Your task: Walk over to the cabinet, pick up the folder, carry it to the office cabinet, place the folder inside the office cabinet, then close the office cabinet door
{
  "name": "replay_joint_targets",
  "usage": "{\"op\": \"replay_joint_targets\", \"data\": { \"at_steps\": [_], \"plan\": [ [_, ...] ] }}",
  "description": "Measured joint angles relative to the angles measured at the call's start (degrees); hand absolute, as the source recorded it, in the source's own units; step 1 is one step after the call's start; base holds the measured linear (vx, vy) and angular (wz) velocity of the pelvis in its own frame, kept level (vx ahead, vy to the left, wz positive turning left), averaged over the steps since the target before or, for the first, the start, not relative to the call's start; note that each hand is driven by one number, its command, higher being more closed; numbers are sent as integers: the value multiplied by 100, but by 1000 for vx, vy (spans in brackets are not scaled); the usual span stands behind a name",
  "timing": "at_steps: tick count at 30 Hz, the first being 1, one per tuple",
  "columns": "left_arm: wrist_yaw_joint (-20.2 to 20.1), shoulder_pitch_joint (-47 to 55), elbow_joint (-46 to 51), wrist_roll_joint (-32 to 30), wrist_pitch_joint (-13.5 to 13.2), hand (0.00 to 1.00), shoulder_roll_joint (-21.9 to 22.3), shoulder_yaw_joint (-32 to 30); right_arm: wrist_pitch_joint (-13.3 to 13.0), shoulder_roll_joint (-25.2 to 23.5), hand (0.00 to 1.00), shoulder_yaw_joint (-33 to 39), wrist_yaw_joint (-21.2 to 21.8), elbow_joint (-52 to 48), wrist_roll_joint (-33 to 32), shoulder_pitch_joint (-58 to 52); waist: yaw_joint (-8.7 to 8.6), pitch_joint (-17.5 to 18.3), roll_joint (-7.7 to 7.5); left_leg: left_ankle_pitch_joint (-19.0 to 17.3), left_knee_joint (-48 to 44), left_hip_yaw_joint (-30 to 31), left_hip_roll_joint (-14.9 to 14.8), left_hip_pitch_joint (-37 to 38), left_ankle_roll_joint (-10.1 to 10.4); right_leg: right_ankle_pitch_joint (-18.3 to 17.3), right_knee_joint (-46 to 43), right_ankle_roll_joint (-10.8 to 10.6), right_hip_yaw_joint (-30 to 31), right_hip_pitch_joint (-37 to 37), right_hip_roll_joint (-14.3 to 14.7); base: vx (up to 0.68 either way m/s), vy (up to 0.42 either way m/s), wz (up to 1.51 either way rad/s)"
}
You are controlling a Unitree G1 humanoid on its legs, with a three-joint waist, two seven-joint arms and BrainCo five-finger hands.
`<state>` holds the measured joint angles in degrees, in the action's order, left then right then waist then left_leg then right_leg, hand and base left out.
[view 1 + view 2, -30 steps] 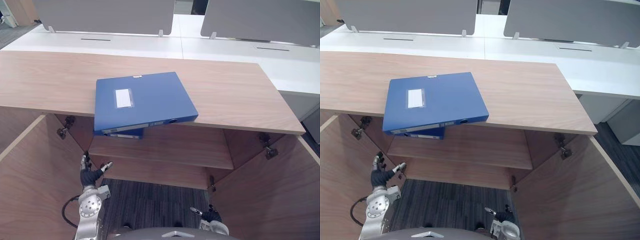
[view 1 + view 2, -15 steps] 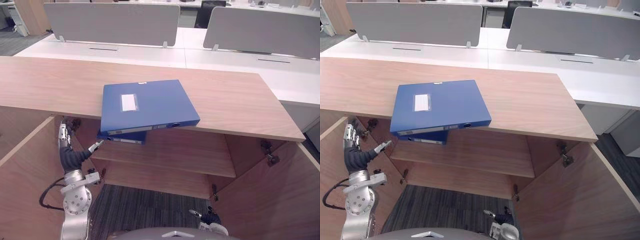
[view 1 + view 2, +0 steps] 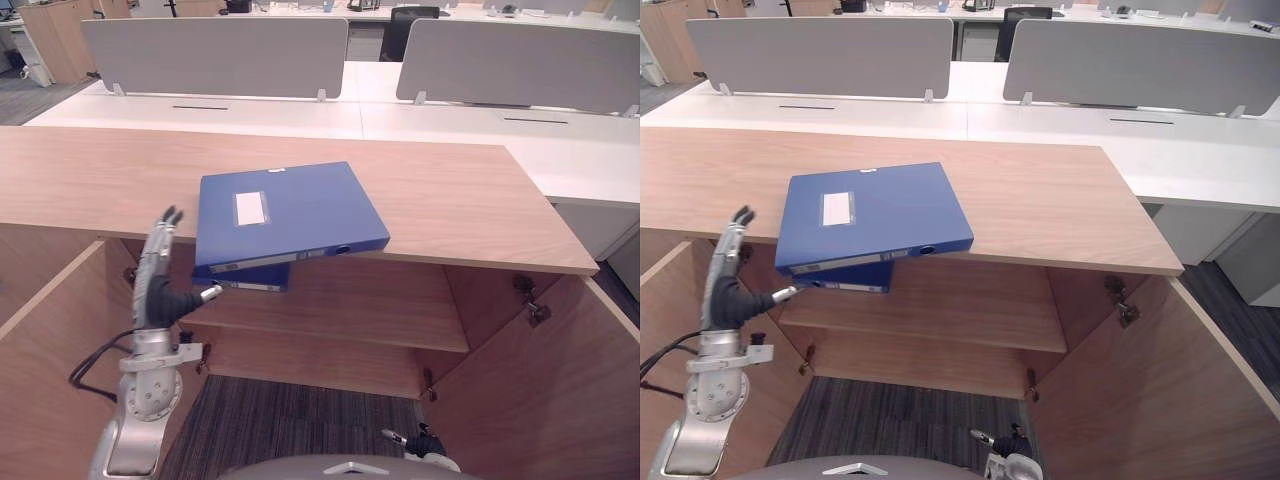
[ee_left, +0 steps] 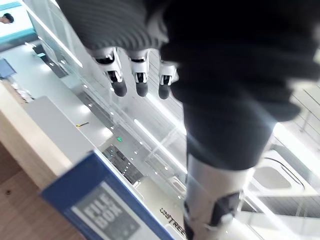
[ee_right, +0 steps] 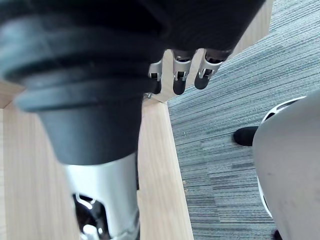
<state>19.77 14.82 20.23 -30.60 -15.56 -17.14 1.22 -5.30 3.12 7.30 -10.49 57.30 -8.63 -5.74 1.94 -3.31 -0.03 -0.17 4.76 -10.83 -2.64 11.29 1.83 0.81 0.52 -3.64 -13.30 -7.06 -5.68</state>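
A blue folder (image 3: 285, 215) with a white label lies flat on the wooden cabinet top (image 3: 460, 205), its near edge overhanging the front. Just below that edge a second blue folder (image 3: 245, 277) shows on the shelf (image 3: 350, 310). My left hand (image 3: 160, 285) is raised left of the folder's near-left corner and does not touch it. It is open, fingers straight up and thumb pointing toward the folder. The left wrist view shows its fingers (image 4: 136, 82) with the folder (image 4: 100, 207) past them. My right hand (image 3: 1010, 445) hangs low by the floor, its fingers (image 5: 180, 75) relaxed and holding nothing.
Both cabinet doors stand open toward me, the left door (image 3: 50, 340) and the right door (image 3: 540, 390). Grey carpet (image 3: 300, 425) lies between them. Behind the cabinet are white desks (image 3: 330, 115) with grey partition screens (image 3: 215, 50).
My left hand has risen from low beside the left door to the height of the cabinet top's edge, next to the folder. The camera has tilted upward.
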Motion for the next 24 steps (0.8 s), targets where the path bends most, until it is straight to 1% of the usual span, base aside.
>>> {"op": "replay_joint_targets", "data": {
  "at_steps": [2,5,6,8,10,15,21,24],
  "plan": [
    [8,-15,122,-281,14,0,-75,116,0,-1,0,-32,0,13,0,29,-52,3,-9,0,-23,0,1,1,0,3,10,2,4,-2,1,0,0,0],
    [76,-178,183,-798,49,0,-168,416,0,7,0,-32,1,68,-1,42,-70,3,-16,-1,-27,-1,4,10,-1,46,90,9,5,-47,7,0,0,0],
    [100,-204,183,-886,68,0,-178,454,0,8,0,-33,1,86,-2,42,-78,1,-17,-2,-27,-3,5,19,-1,52,107,11,6,-63,8,0,0,0],
    [156,-262,183,-1257,150,0,-220,617,1,27,0,-36,2,211,-4,89,-134,2,-19,-16,-26,-23,6,68,-11,54,129,12,27,-107,10,-23,0,-4],
    [175,-306,183,-1410,203,0,-223,747,1,28,0,-36,2,219,-5,111,-180,0,-23,-20,-26,-32,8,65,-9,54,136,13,38,-102,8,-26,3,-4],
    [284,-421,182,-2030,356,0,-204,1062,1,28,0,-33,2,220,-105,118,-231,1,-22,-46,-26,-104,7,73,-7,57,177,11,114,-83,13,-16,5,-6],
    [348,-420,155,-2371,575,0,-192,1209,4,24,0,-27,5,220,-236,124,-274,4,-20,-77,-28,-192,17,79,-22,135,247,-40,189,-83,24,12,6,-8],
    [352,-420,110,-2481,651,0,-95,1250,10,24,0,-22,8,219,-238,114,-282,6,-16,-86,-28,-198,19,78,-32,147,274,-30,194,-91,27,0,0,0]
  ]
}}
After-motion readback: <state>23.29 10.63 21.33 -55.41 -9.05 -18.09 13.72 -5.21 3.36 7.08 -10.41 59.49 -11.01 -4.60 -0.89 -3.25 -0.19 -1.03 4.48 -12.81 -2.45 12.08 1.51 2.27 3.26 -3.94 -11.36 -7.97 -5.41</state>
